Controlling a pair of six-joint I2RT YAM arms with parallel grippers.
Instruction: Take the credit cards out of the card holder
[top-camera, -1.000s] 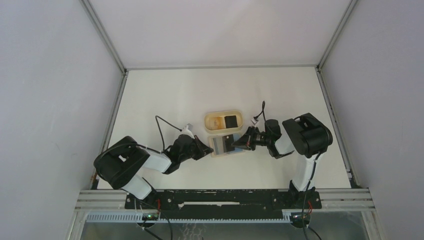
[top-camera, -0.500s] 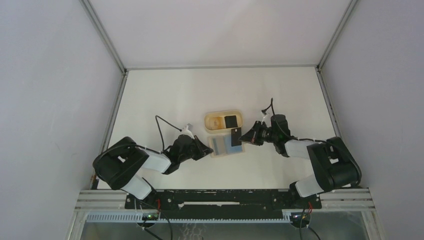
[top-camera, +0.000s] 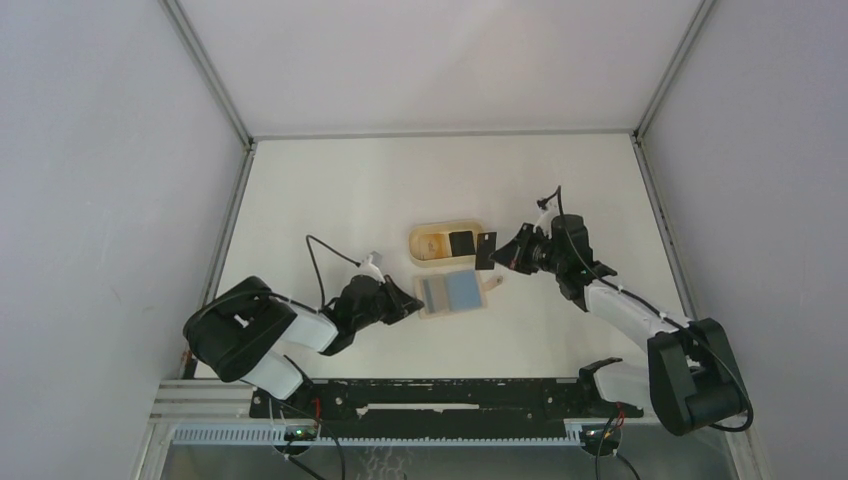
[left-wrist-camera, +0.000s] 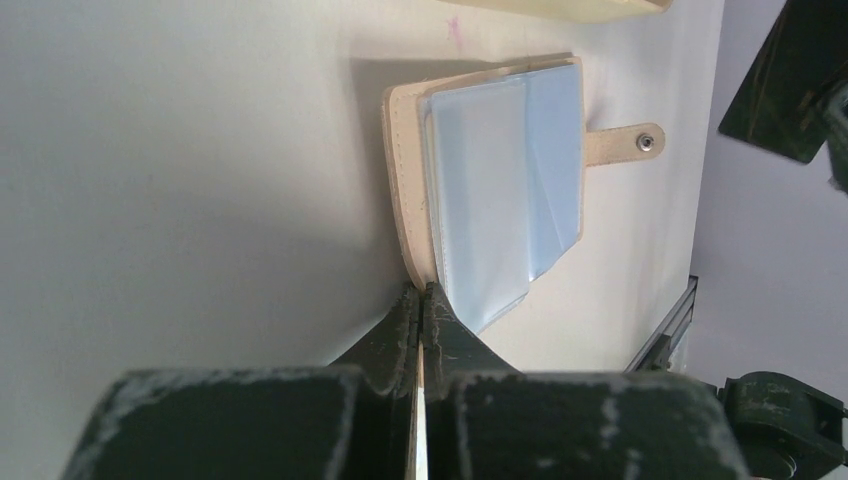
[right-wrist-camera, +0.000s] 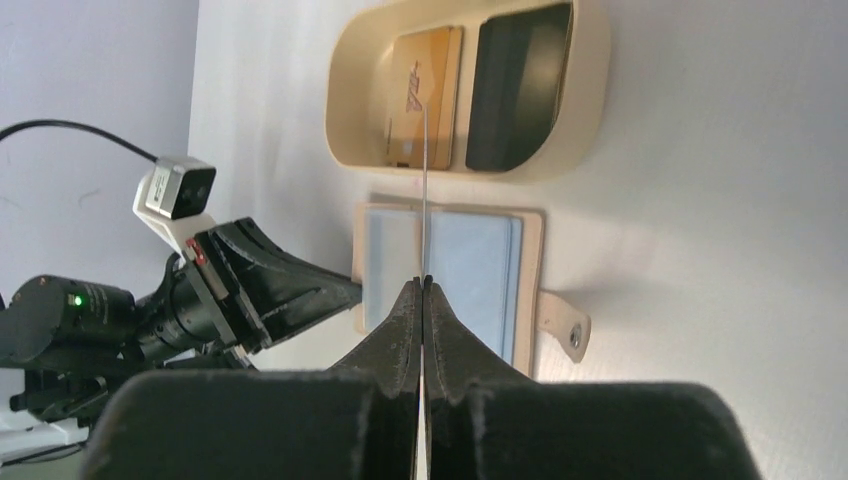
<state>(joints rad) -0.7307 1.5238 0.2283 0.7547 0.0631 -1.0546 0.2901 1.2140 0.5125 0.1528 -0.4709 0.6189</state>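
Left claw (left-wrist-camera: 421, 295): clenched on the near-left edge of the card holder, in front and to the left of the tray; it appears to pin the cover to the worktop (top-camera: 350, 200).
Card holder (top-camera: 455, 292): lies open and flat just in front of the tray, apart from it, pale blue sleeves up and snap tab (left-wrist-camera: 625, 145) out to the right. No card shows through the sleeves, so it may be empty.
Tray (top-camera: 447, 226): oval and tan, holding a tan card (right-wrist-camera: 405, 100) in its left half and a black card (right-wrist-camera: 515, 85) in its right, both lying flat.
Held card (top-camera: 486, 250): dark, off the worktop, just beside the tray's right end; the right wrist view shows it edge-on as a thin line.
Right claw (right-wrist-camera: 425, 285): clamped on the held card's edge, to the right of the tray.
Step in hand: likely carrying this card to the tray.
Risk, slip: the pinch takes only a narrow strip of a slick card, so a quick swing could twist it loose.
Risk, rim: coming in low from the right, the card's leading edge could catch the tray's rim and shove the tray.
Risk, release: let go at this tilt, the card could lean on the rim or fall outside the tray.
Risk, holder: if the left claw lifts while clenched, the holder could drag towards the tray.
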